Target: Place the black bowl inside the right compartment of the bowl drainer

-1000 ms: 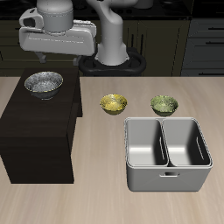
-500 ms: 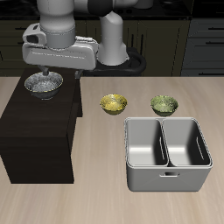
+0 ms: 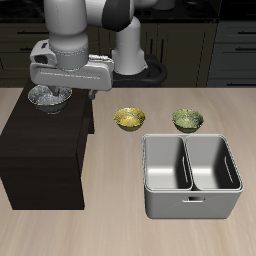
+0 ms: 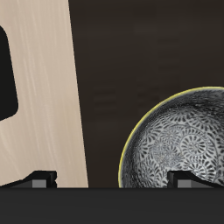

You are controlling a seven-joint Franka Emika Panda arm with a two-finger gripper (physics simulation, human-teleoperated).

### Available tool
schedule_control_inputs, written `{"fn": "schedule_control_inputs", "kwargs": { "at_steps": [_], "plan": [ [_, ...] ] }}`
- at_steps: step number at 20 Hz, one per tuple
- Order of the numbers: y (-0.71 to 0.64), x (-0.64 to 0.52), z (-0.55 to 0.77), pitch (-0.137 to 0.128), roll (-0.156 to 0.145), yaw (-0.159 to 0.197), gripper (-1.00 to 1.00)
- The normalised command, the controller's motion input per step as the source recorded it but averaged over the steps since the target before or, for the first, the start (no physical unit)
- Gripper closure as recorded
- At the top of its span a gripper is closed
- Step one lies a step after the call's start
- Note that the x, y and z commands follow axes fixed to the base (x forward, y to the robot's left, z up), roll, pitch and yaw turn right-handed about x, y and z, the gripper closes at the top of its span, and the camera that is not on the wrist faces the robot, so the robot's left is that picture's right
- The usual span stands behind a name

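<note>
The pincer point(image 3: 52, 92) is seen low over the black bowl point(image 3: 47, 96), and its fingers point(image 4: 186, 178) are spread apart — one at the bowl's shiny inside, one out past the edge of the dark box top. Nothing is held. The black bowl is set on the dark box point(image 3: 45, 150), which stands on the tabletop point(image 3: 120, 230) beside the bowl drainer point(image 3: 191, 176). Both wells of the bowl drainer are seen bare. Just behind the bowl drainer two small bowls are set — a yellow bowl point(image 3: 129, 119) and a green bowl point(image 3: 187, 120).
</note>
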Motion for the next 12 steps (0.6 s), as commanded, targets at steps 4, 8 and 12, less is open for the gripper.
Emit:
{"fn": "schedule_control_inputs", "kwargs": {
  "at_steps": [4, 8, 12],
  "plan": [
    [-0.07, 0.0, -0.23, 0.052, 0.024, -0.011, -1.0],
    [-0.14, -0.03, -0.21, 0.016, -0.037, -0.011, 1.0],
    [-0.03, -0.02, -0.02, 0.007, -0.009, 0.0, 1.0]
  ]
}}
